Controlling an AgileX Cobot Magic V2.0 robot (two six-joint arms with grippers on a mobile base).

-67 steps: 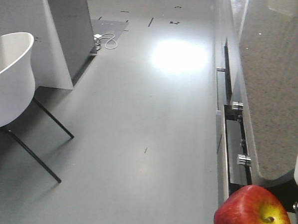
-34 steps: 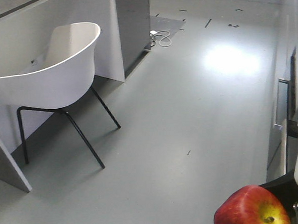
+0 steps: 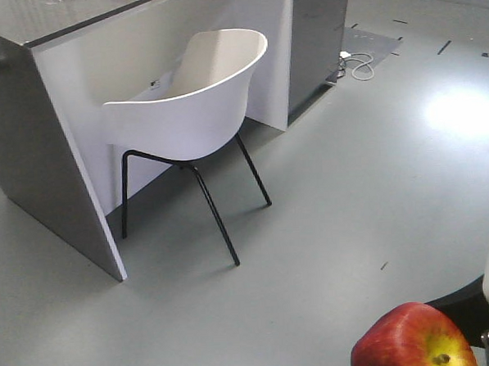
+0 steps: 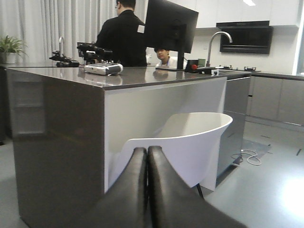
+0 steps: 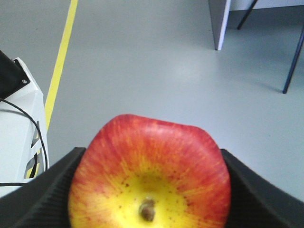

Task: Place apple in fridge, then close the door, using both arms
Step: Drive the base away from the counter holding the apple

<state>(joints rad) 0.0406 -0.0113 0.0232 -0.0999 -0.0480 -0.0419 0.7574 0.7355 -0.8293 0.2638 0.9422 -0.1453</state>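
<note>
In the front view the bottom edge cuts off the apple (image 3: 413, 338), and what grips it is almost wholly out of frame. The right wrist view crops the apple's underside and the right gripper (image 5: 150, 190), whose dark fingers (image 5: 42, 199) show only as corner wedges. In the left wrist view the left gripper (image 4: 147, 152), fingers (image 4: 135, 180) pressed together, hides most of the legs of the white chair (image 4: 190, 142), and a monitor (image 4: 171, 23) covers the top of a seated person's head.

The apple (image 5: 149, 166) was held in the right gripper (image 5: 152, 187); a chair (image 3: 191, 112) was placed ahead and to its left, tucked against a counter (image 3: 37, 136), with a cable (image 3: 361, 64) laid beyond
</note>
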